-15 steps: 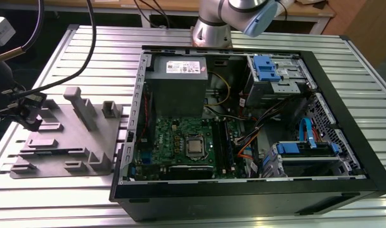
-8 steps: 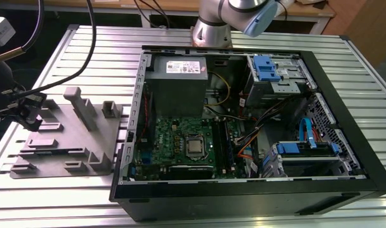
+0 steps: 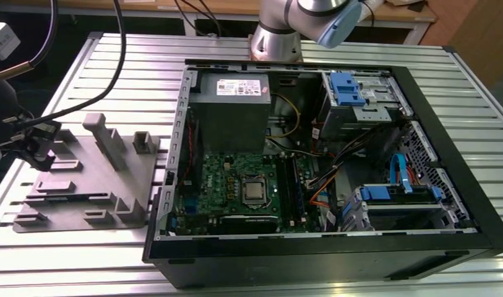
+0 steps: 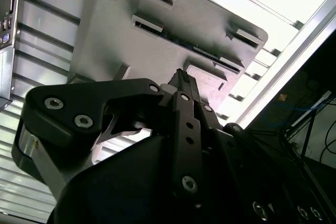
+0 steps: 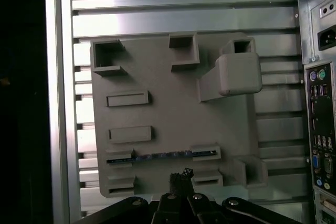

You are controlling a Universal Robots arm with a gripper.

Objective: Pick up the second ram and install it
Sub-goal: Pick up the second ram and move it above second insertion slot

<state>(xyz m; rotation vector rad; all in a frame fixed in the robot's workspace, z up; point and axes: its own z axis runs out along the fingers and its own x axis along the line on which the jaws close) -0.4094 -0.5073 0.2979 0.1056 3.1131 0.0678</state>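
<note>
Hovering pincer [image 5: 181, 174]: poised over the grey fixture plate [image 5: 173, 93], tips clenched together, nothing between them.
Second ram [image 5: 161, 156]: resting in a low cradle of the plate, seemingly on edge, just ahead of the closed tips and apart from them; each end tucked into a small grey block.
Handling: light and stiff by the look; a thin board, likely brittle at the chips and the contact edge; smooth flat faces, so probably little forgiveness for a skewed pinch.
Where to grip: best judged at the bare mid-span between the two end blocks, across the flat faces, square to the board, clear of the contact edge.
Plate: raised blocks and pockets on all sides of the pincer; tall angled post [image 5: 231, 72] well beyond the ram.
Table [image 3: 119, 55]: ribbed aluminium slats under the plate, grooved and hard.
Computer case [image 3: 449, 185]: open, off to one side of the pincer and well apart, green motherboard [image 3: 234, 179] inside.
Room: tight around the cradle, open above it.
</note>
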